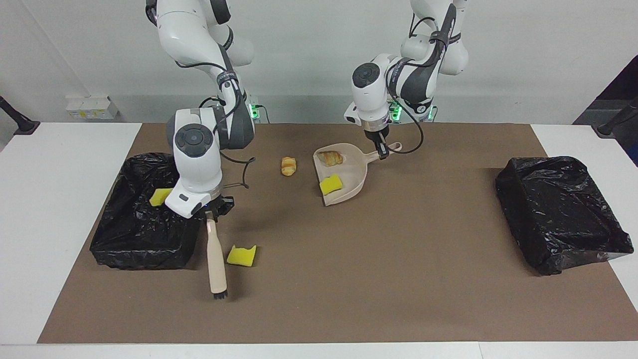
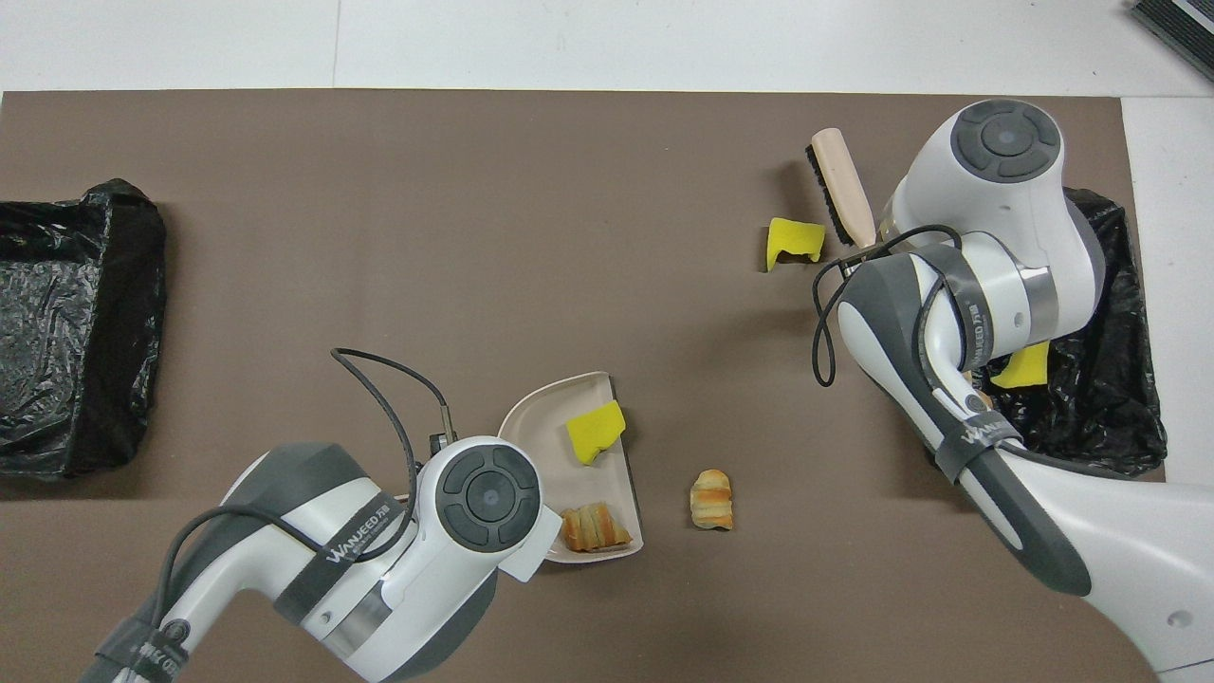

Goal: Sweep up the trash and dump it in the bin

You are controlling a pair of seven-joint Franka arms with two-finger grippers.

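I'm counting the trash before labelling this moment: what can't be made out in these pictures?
- Overhead view: the right arm covers much of the bin at its end; only one yellow sponge piece shows there.
- Facing view: the right arm hides part of that bin.
- Overhead view: the left arm hides the dustpan handle and the left gripper.

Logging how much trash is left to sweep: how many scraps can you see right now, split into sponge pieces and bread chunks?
Sponge pieces: 3
Bread chunks: 2
Total: 5
The right arm hides part of one bin, so more scraps may lie there.
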